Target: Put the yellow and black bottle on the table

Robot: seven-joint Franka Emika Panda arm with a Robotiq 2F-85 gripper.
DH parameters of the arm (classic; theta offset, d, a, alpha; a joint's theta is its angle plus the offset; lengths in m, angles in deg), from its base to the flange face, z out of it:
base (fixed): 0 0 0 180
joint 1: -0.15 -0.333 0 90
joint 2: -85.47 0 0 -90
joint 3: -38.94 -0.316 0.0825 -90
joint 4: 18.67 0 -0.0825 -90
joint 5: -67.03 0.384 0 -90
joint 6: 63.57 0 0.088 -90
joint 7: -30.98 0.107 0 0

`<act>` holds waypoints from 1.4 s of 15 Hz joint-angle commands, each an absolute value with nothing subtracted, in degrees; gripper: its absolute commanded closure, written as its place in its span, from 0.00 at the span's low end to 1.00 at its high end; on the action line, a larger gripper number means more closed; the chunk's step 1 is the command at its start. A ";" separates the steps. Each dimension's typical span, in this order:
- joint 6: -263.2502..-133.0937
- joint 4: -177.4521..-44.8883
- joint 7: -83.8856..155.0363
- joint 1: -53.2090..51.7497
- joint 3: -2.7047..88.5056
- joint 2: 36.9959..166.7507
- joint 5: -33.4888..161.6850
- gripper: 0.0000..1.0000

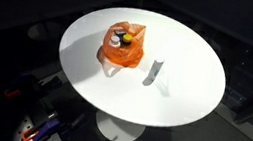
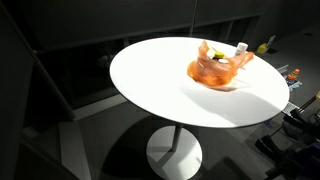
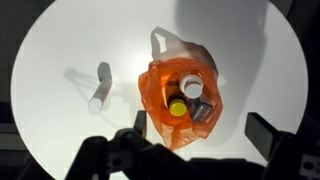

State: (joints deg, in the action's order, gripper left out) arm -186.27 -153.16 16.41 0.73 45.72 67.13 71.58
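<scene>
- Pincer (image 3: 198,125) — released, jaws spread wide along the lower edge of the wrist view, nothing between them; not made out in either exterior view.
- Hanging high above the table (image 3: 50,60), apart from everything on it.
- Yellow and black bottle (image 3: 177,107) — inside the orange bag (image 3: 158,85), yellow cap up, not yet on the table.
- Packed in tight there: touching or nearly touching a white-capped bottle (image 3: 191,88) and a dark container (image 3: 201,110).
- From outside, only a yellow spot at the mouth of the bag in an exterior view (image 1: 119,41); too small to read more.
- Key relation: below the pincer and a little ahead of it, lying just off the midline between the jaws, toward the side where the white bottle (image 3: 98,88) sits.
- Long axis judged upright, pointing roughly at the wrist camera, since the cap shows and only part of the flank.
- Likely calls for a near-straight descent with a small sideways shift, then closing on the neck or cap from above.
- Only one arm here, so no choice of reach.
- Risks, as a guess: jaws catching the limp rim or the handle (image 3: 160,40) of the bag, or pinching a neighbour along with the target.
- White bottle on bare table, well apart from the bag and out of the path; upright or lying hard to tell.
</scene>
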 commanded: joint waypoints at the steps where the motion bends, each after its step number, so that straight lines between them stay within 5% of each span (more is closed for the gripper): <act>1: -189.99 -151.10 15.29 0.81 46.36 73.32 73.67 0.00; 14: -197.57 -142.76 10.56 2.48 44.10 92.78 81.40 0.00; 21: -197.64 -143.12 12.23 3.22 42.82 93.19 79.79 0.00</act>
State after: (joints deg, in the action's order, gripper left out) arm -197.72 -143.17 11.98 1.87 44.20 93.23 80.10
